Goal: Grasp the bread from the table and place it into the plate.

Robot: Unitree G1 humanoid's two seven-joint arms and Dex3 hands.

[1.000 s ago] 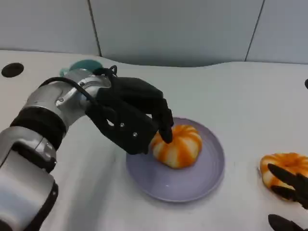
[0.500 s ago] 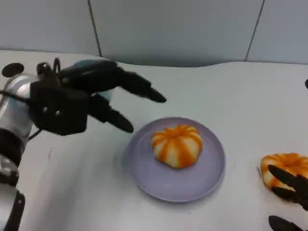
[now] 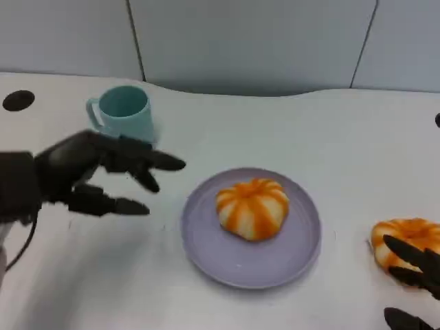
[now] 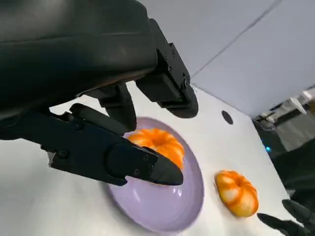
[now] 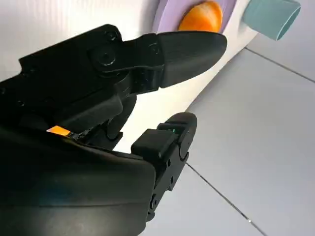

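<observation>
**Fingers spread and empty beside a loaded plate**

Fingers (image 3: 141, 165) of the left hand (image 3: 82, 172) are splayed apart with nothing between them, hovering over the bench (image 3: 357, 137) just left of the plate (image 3: 206, 240) and in front of the teal cup (image 3: 124, 112). That open, empty pose beside the plate fits a hand with no more work to do there: one bread (image 3: 252, 207) sits on the plate, a little back of its centre, upright and apart from the rim, so that part of the task looks done. The left wrist view agrees, showing black fingers (image 4: 133, 164) held wide in front of the lilac plate (image 4: 162, 211) with the bun (image 4: 157, 142) resting on it.

A second bread (image 3: 405, 240) lies on the bare bench, well apart from the plate on the right. The right hand (image 3: 412, 275) sits just in front of it, fingers apart and reaching toward its near edge; whether they touch it I cannot tell, but nothing is lifted and the hand looks empty. Its placing suggests a grasp being lined up for that second piece.

Both breads look alike: round, domed buns shaped like small pumpkins, with orange and pale cream stripes running from a dimple on top down the sides. The surface seems smooth and slightly glossy. Judging by the shape, such a bun would be soft and easily squashed, so a light, wide hold from above would suit it.
</observation>
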